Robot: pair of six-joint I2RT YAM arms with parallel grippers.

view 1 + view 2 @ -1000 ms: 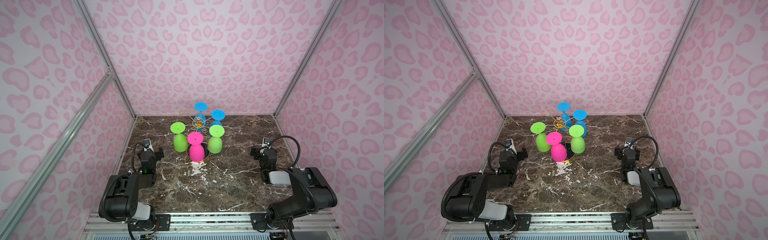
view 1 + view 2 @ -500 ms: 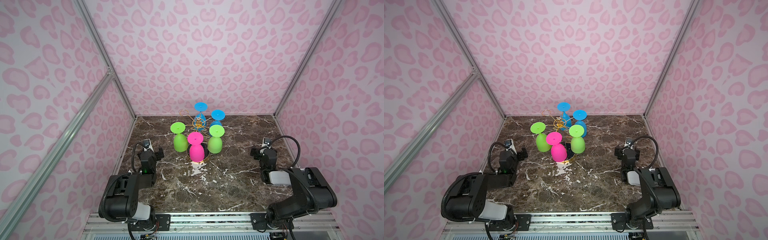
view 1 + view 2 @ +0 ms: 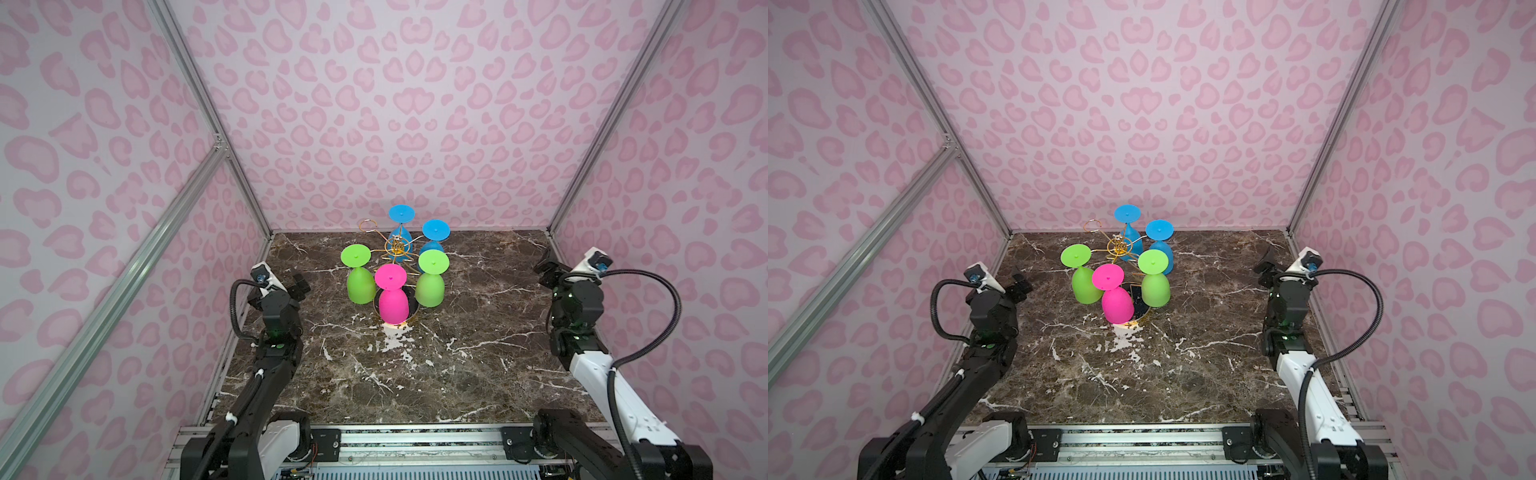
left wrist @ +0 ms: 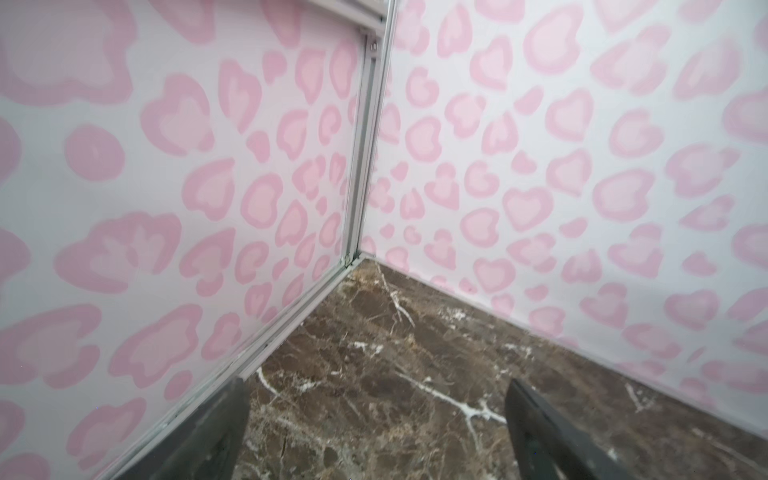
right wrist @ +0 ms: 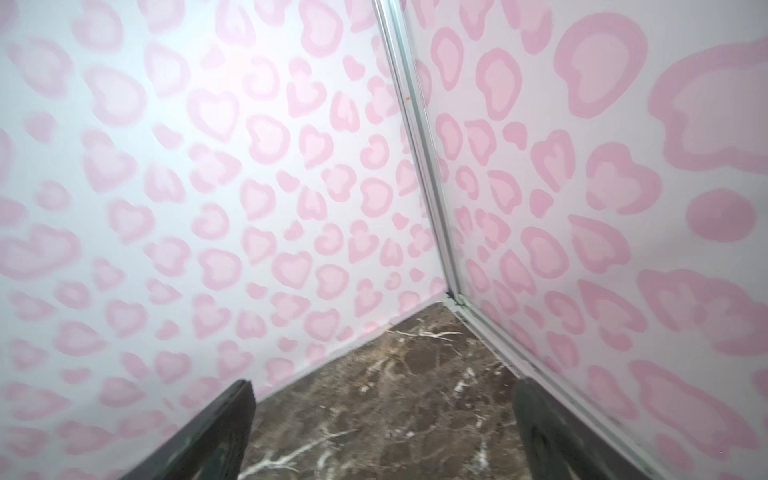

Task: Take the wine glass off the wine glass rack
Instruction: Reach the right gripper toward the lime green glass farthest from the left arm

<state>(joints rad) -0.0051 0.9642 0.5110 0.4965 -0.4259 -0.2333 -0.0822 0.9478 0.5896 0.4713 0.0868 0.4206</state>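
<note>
Both top views differ from the frames from half a second and one second ago: both arms have risen, glasses and rack have not shifted.

- Left arm [image 3: 276, 307]: left jaws released, spread wide, nothing between them. They are well left of the wine glass rack [image 3: 397, 247]; the wrist view shows only wall corner and desk [image 4: 374, 353].
- Right arm [image 3: 575, 303]: right jaws also released and empty, well right of the rack.
- Bare desk lies between both arms and the rack.
- Rack front: pink wine glass [image 3: 392, 307] hangs inverted, foot up, over the black base [image 3: 412, 308].
- Just beside it, to left and right: green wine glasses [image 3: 360, 289] [image 3: 429, 291], crowding its flanks.
- Rack rear: two blue wine glasses [image 3: 401, 214] [image 3: 435, 230], screened by the front three.
- Rear left: one empty gold loop [image 3: 368, 226].
</note>
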